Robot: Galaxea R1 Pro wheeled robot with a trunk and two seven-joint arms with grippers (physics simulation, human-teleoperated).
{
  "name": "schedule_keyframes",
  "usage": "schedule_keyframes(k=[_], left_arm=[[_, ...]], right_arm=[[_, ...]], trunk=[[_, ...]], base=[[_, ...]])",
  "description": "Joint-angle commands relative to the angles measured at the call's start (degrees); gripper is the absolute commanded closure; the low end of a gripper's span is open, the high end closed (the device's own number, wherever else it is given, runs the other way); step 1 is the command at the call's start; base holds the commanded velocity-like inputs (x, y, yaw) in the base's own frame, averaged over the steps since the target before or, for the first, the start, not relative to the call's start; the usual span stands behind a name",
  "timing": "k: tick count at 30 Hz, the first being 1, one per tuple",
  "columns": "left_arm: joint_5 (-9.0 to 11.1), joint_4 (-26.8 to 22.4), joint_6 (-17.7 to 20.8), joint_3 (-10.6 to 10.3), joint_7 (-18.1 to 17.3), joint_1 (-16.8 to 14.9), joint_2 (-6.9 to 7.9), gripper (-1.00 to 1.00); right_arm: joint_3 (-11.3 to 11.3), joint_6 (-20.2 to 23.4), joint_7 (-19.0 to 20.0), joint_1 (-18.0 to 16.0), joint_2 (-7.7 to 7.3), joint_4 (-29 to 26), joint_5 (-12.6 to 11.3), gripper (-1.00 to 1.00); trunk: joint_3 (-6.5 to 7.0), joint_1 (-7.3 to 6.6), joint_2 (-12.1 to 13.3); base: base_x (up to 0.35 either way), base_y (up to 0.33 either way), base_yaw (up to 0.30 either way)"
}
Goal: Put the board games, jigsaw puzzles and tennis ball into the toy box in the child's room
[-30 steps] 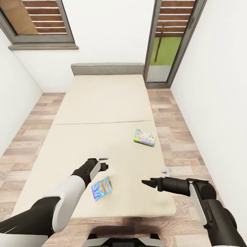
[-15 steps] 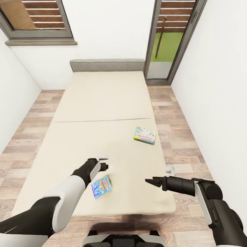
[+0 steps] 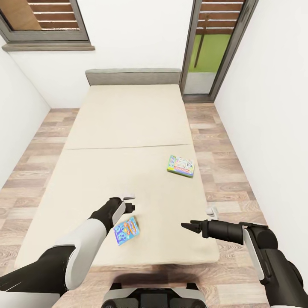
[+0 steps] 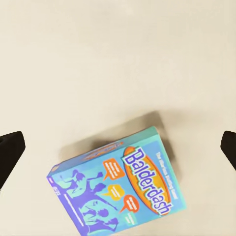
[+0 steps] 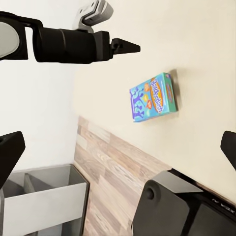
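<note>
**Beige mattress, 2 game boxes, both claws empty**

Beige and plain, the bed [image 3: 128, 128] runs lengthwise away from the robot, its grey headboard [image 3: 132, 77] against the far white wall between a grey-framed window and a grey-framed glass door. 2 board games lie flat on the mattress, well apart. The blue "Balderdash" box [image 3: 126, 231] sits near the foot end, just beside the left claw [image 3: 129, 202], which hovers above the mattress close to the box's far corner. From the left wrist view the same box [image 4: 118, 189] lies tilted below the camera, and the dark fingertips [image 4: 11, 150] stand wide apart at either edge, holding nothing. The second box [image 3: 181, 165], green-edged with a pale printed top, rests near the bed's right edge. The right claw [image 3: 188, 226] points across the foot corner of the mattress, its tips wide apart and empty. Wood-plank floor [image 3: 222, 171] flanks the bed.
</note>
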Motion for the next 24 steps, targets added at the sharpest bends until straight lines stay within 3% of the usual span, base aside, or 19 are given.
schedule_keyframes(k=[1,12,24], left_arm=[[-0.02,-0.10,0.26,0.47,0.18,-0.02,-0.07,-1.00],[-0.02,-0.10,0.19,0.47,0.18,0.01,-0.07,-1.00],[-0.09,2.15,-2.58,0.50,0.18,0.04,-0.07,-1.00]], right_arm=[[-0.03,0.48,0.04,-0.03,-0.01,-0.02,-0.21,-1.00],[-0.03,0.48,-0.02,-0.03,-0.01,-0.02,-0.12,-1.00],[-0.03,0.48,0.03,-0.03,-0.01,0.00,-0.16,-1.00]], trunk=[[-0.17,0.03,-0.10],[-1.21,0.03,-0.10],[-2.34,0.03,-0.10]], base=[[0.000,0.000,0.000],[0.000,0.000,0.000],[0.000,0.000,0.000]])
